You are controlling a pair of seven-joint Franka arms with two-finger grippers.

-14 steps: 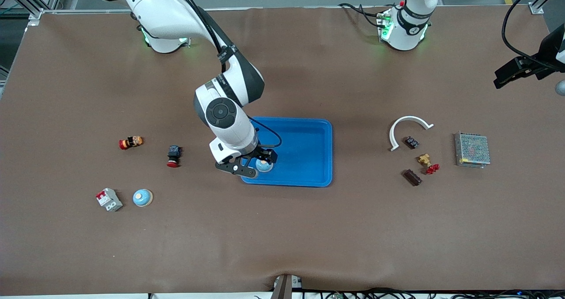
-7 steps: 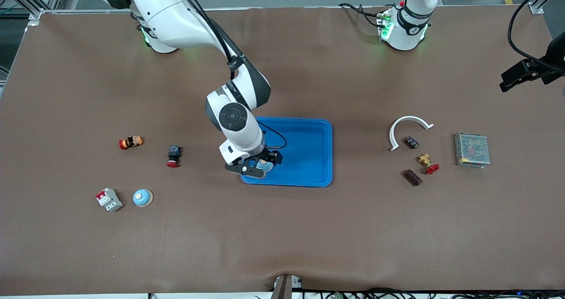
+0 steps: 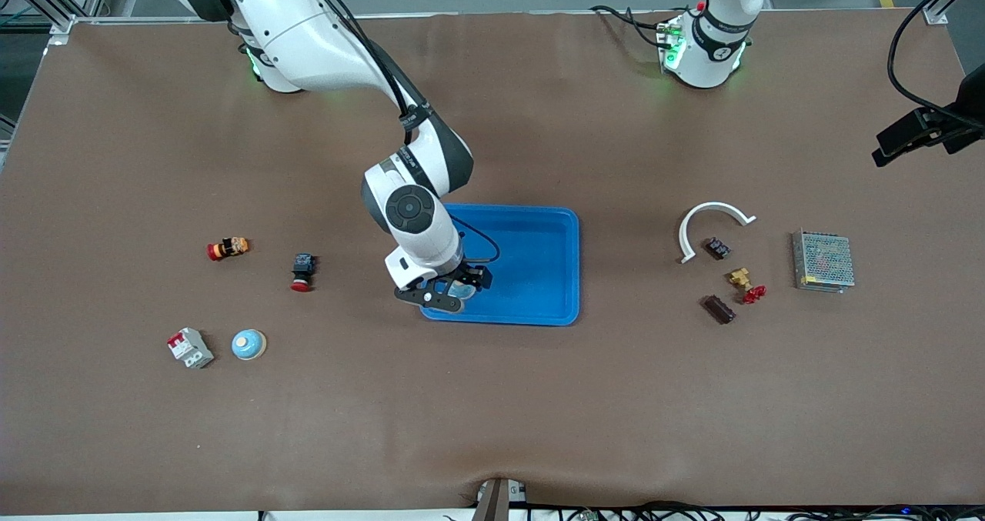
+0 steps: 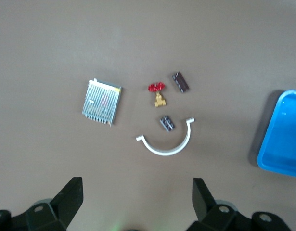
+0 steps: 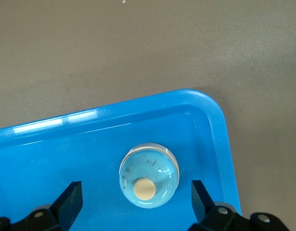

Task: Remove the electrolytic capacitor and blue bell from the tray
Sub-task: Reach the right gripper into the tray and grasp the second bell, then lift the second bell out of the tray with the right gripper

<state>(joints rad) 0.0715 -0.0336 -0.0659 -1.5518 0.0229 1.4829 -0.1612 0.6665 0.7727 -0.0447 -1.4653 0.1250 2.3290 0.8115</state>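
- The right gripper (image 3: 452, 290) is low over the corner of the shallow blue plastic tray (image 3: 539, 263) that is nearest to the front camera and toward the right arm's end of the tabletop (image 3: 492, 398).
- Its fingers (image 5: 70, 197) are spread wide, one on each side of the round light-blue bell (image 5: 148, 175) with a cream button on top; they do not touch it.
- This bell sits on the tray floor in that corner, close to the tray rim.
- The left gripper (image 4: 135, 204) is up in the air over the left arm's end of the tabletop, and this arm waits; its fingers (image 4: 70, 195) are spread too and hold nothing.
- Below it lie a curved white plastic strip (image 3: 712, 221), a small dark block (image 3: 718, 248) inside the curve, a brass valve with a red handle (image 3: 746, 284), and a dark brown rectangular component (image 3: 718, 309) nearest to the front camera of this group; perhaps one of the dark parts is the capacitor, but I cannot tell.
- A metal mesh-covered box (image 3: 823, 261) lies beside this group, nearer to the end of the tabletop.
- Toward the right arm's end there are a second light-blue bell (image 3: 248, 344), a white and red breaker switch (image 3: 190, 348) just beside it, a black push button with a red cap (image 3: 302, 272), and a red and orange push button (image 3: 228, 248).
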